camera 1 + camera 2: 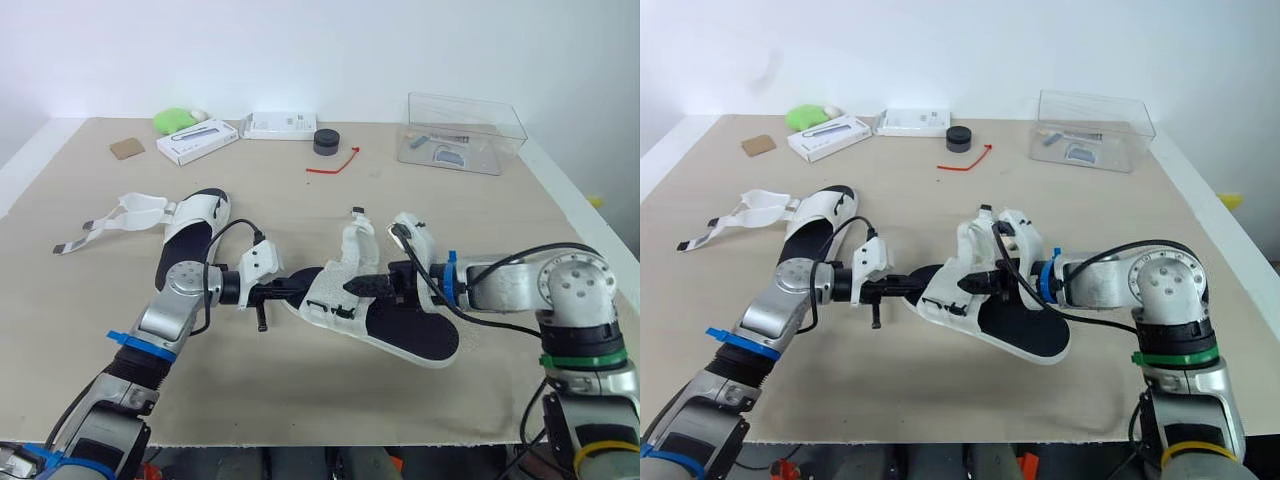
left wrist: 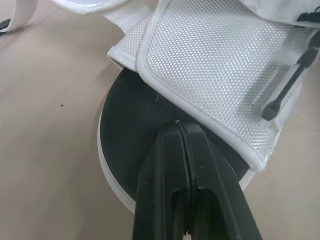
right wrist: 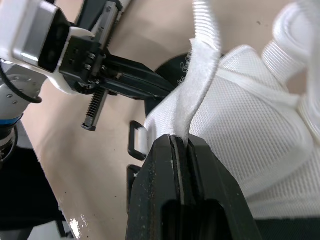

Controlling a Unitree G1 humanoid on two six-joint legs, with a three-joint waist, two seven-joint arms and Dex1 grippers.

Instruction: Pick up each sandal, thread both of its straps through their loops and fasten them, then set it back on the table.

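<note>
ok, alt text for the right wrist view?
The right end effector is shut on a white strap of a white mesh sandal. Beyond it, the left end effector meets the sandal's other side above the tan table.

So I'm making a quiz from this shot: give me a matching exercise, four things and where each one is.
1. strap
2. second sandal
3. clear box
4. red cord

A. far right corner of the table
B. between the jaws of the right gripper
C. next to the black cap
D. flat on the table, on the robot's left

Pairs: 1-B, 2-D, 3-A, 4-C
</note>
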